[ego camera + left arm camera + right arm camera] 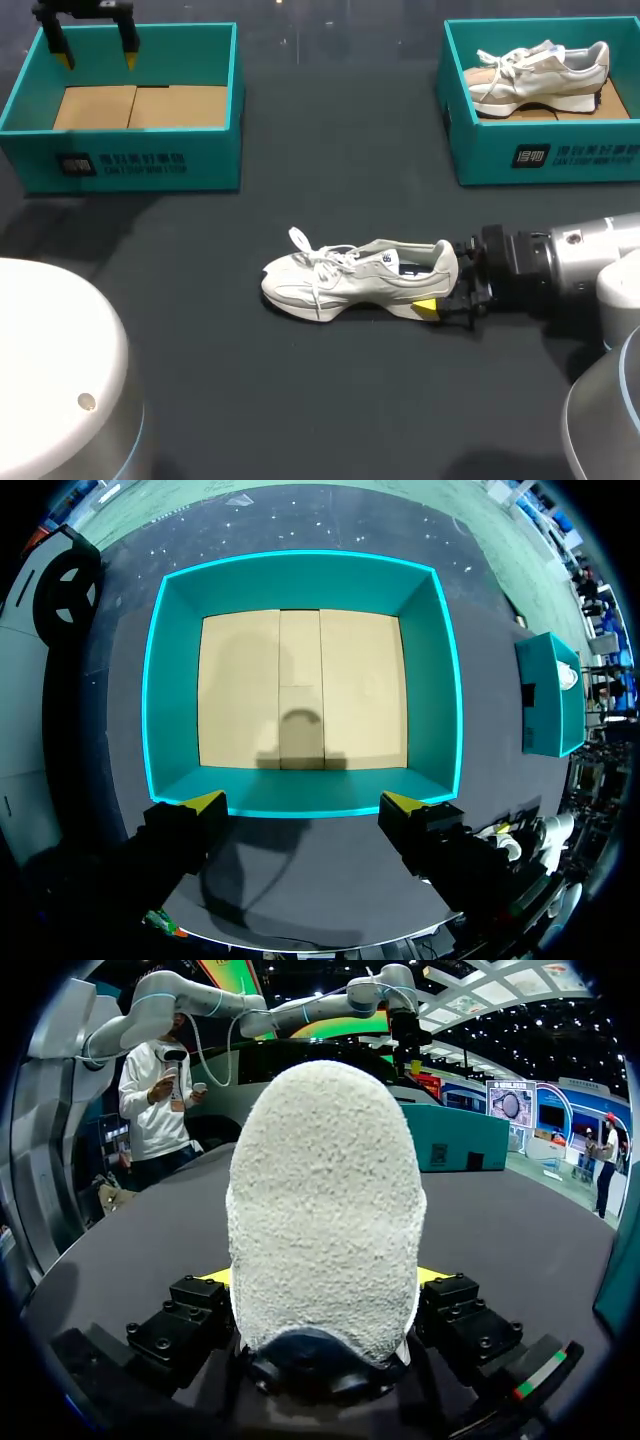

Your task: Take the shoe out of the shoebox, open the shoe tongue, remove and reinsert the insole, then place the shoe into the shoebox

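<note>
shoe [350, 280], nubbly rounded heel [320, 1210] in right hand [443, 282]

Dark table [340, 170], teal box [560, 155] at its far right corner, pale sneaker [540, 75] lying inside

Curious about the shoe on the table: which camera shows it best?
The head view: the whole shoe lies side-on. The right wrist view shows only its heel, close up; the left wrist view at most a glimpse.
</note>
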`<state>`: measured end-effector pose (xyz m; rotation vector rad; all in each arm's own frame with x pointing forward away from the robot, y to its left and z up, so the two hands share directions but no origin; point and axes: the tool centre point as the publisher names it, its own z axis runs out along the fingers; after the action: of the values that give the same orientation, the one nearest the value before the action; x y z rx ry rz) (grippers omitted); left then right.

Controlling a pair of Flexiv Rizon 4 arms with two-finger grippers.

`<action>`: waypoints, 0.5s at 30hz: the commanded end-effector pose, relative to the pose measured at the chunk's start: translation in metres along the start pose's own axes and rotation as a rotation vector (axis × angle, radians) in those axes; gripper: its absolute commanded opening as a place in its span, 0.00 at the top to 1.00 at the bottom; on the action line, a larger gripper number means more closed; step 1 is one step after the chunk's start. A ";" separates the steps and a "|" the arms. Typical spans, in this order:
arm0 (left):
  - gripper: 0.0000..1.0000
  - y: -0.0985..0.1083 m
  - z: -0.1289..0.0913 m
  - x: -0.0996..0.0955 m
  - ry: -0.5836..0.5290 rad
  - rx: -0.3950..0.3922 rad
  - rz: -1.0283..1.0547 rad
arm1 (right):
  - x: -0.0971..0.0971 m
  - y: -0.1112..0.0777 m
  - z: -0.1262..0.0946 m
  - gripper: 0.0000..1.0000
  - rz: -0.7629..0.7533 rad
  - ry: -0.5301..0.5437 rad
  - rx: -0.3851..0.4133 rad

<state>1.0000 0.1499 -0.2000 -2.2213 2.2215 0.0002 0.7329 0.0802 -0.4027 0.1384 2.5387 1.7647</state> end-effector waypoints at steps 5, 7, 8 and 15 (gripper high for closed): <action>0.00 0.000 0.000 0.000 0.000 0.000 0.000 | 0.001 0.000 0.002 1.00 -0.008 -0.001 -0.001; 0.00 0.000 0.000 0.000 0.000 0.000 0.000 | 0.002 0.000 0.001 1.00 -0.007 0.012 -0.006; 0.00 0.000 0.000 0.000 0.000 0.000 0.000 | 0.002 0.000 0.001 1.00 -0.007 0.012 -0.006; 0.00 0.000 0.000 0.000 0.000 0.000 0.000 | 0.002 0.000 0.001 1.00 -0.007 0.012 -0.006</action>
<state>1.0000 0.1499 -0.2000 -2.2213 2.2215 0.0002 0.7318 0.0807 -0.4024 0.1193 2.5361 1.7794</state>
